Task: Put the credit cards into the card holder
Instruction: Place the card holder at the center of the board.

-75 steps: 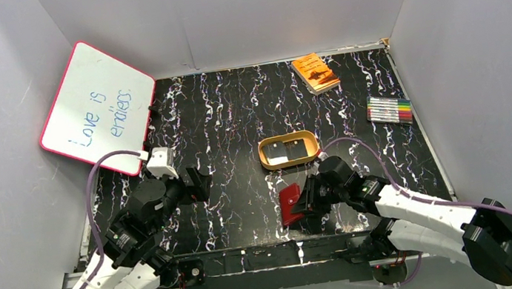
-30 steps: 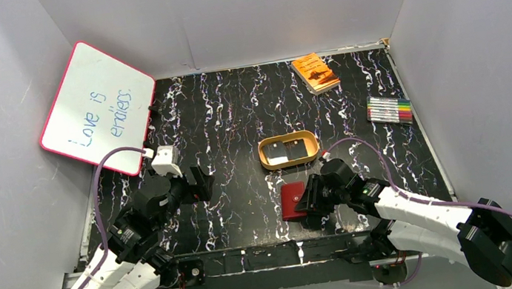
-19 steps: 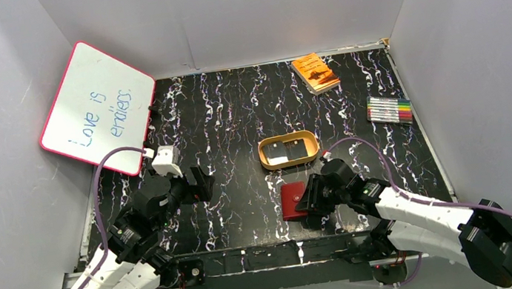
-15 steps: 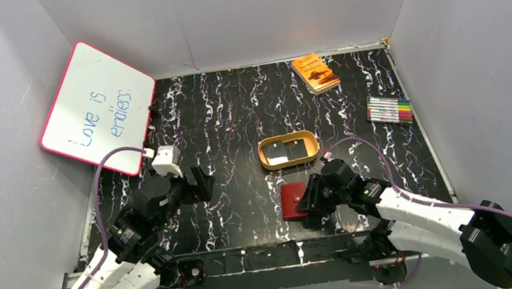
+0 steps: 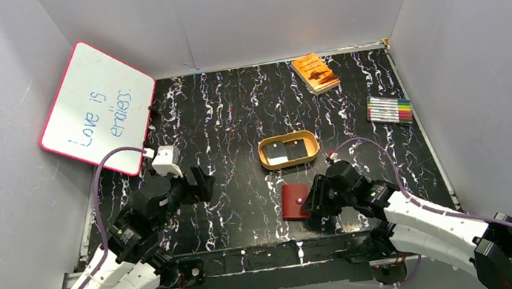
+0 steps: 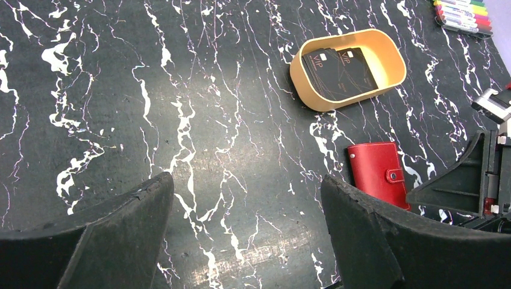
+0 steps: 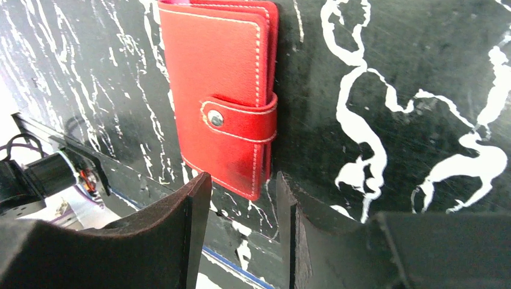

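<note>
Top view: the closed red leather card holder (image 5: 294, 201) lies on the black marbled table (image 5: 233, 110), at 6 o'clock from the gold oval tray (image 5: 265, 155) containing the dark credit cards (image 5: 286, 149).
Left wrist: my left pincer (image 6: 244, 186) gapes wide, empty.
Right wrist: my right pincer (image 7: 241, 180), narrowly parted, grips nothing; the holder is at its 12 o'clock.

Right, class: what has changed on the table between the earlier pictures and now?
The right gripper laid the tilted red wallet down flat, let go and drew back slightly to the right. The left gripper, the cards in the gold tray, the book and the pens stayed put.
</note>
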You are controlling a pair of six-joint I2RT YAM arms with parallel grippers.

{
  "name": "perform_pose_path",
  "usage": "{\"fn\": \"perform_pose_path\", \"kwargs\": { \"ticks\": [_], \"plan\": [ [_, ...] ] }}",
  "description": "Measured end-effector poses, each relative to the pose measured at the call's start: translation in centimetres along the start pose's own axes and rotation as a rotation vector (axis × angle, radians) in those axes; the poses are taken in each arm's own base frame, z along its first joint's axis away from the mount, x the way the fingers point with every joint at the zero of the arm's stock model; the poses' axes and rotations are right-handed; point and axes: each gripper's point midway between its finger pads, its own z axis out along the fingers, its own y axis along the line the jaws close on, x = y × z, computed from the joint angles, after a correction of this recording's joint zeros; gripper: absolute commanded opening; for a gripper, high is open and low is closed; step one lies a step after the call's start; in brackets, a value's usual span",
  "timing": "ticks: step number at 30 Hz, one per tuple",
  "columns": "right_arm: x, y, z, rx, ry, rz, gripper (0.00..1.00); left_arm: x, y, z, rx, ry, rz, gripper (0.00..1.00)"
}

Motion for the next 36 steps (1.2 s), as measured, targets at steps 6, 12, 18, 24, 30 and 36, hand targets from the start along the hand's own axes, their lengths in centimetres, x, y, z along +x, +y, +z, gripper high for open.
{"fn": "perform_pose_path", "kwargs": {
  "ticks": [6,12,18,24,30,36],
  "plan": [
    [0.2,-1.4,-0.5,0.062,-0.004,-0.006,0.4,0.0,0.0,0.0,0.0,-0.001,0.0,0.88],
    [0.4,-2.3,-0.3,0.105,0.006,-0.007,0.32,0.0,0.0,0.0,0.003,0.0,0.0,0.88],
    [0.5,-2.6,0.2,0.133,0.027,-0.01,0.32,0.0,-0.1,-0.1,0.004,-0.001,-0.001,0.88],
    [0.1,-2.0,0.8,0.124,0.031,-0.024,0.32,0.0,-0.1,-0.1,0.005,-0.002,-0.001,0.88],
    [-0.1,-1.6,1.0,0.117,0.031,-0.034,0.33,0.0,-0.1,-0.1,0.007,-0.001,-0.001,0.88],
    [-0.7,-0.9,0.6,0.089,0.002,-0.05,0.43,0.0,-0.1,-0.1,0.009,-0.001,-0.001,0.89]
  ]
}}
